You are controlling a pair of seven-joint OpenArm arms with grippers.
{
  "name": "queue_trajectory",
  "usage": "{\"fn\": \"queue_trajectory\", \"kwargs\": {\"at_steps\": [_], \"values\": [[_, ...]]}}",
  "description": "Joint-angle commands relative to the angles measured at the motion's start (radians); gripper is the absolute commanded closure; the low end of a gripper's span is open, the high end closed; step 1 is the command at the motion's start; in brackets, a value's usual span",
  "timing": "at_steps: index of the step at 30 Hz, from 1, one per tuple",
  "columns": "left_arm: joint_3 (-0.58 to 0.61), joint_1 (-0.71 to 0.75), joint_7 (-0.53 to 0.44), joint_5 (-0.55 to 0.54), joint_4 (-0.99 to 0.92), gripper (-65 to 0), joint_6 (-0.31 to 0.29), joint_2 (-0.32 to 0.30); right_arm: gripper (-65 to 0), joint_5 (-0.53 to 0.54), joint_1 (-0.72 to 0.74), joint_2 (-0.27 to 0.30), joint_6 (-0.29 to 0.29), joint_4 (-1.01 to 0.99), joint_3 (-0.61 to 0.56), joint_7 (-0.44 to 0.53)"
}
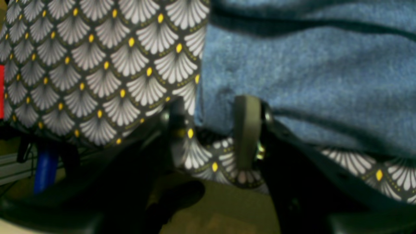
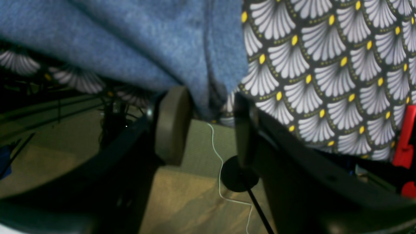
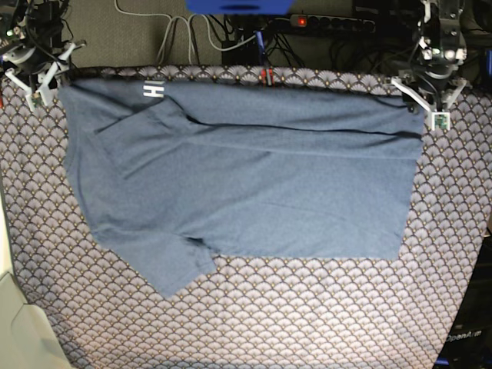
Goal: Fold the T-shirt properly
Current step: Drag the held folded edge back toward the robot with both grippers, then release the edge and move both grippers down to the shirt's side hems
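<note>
The slate-blue T-shirt (image 3: 246,177) lies spread on the patterned tablecloth, partly folded, with white lettering (image 3: 154,90) near its far left edge and a sleeve sticking out at the front left. My left gripper (image 3: 430,100) is at the shirt's far right corner, at the table's back edge. In the left wrist view it (image 1: 212,110) is open, its fingers on either side of the shirt's corner (image 1: 308,81). My right gripper (image 3: 42,77) is at the far left corner. In the right wrist view it (image 2: 209,97) is open around the shirt's corner (image 2: 130,42).
The fan-patterned tablecloth (image 3: 254,315) covers the table. Cables and a power strip (image 3: 330,23) lie behind the back edge. A red clamp (image 2: 406,136) holds the cloth near the right gripper. A white object (image 3: 11,323) stands at the front left.
</note>
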Motion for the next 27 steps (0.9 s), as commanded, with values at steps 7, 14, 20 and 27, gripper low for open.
{"fn": "queue_trajectory", "kwargs": {"at_steps": [7,14,20,27], "values": [[0.028,0.006,-0.003,0.001,0.011,-25.2,-0.004,-0.010,-26.2,0.004,-0.004,0.013,-0.001,0.012,0.013,0.014],[0.019,0.004,-0.004,0.001,0.020,-25.2,-0.004,-0.014,-26.2,0.004,-0.007,0.016,-0.001,0.012,0.014,0.104],[-0.004,0.009,-0.003,0.001,0.037,-25.3,-0.006,-0.016,-26.2,0.004,-0.005,0.013,-0.001,0.012,0.060,0.109],[-0.009,0.010,-0.003,0.009,0.082,-37.6,-0.087,-0.011,-26.6,0.004,-0.005,0.016,-0.001,0.012,0.059,0.110]]}}
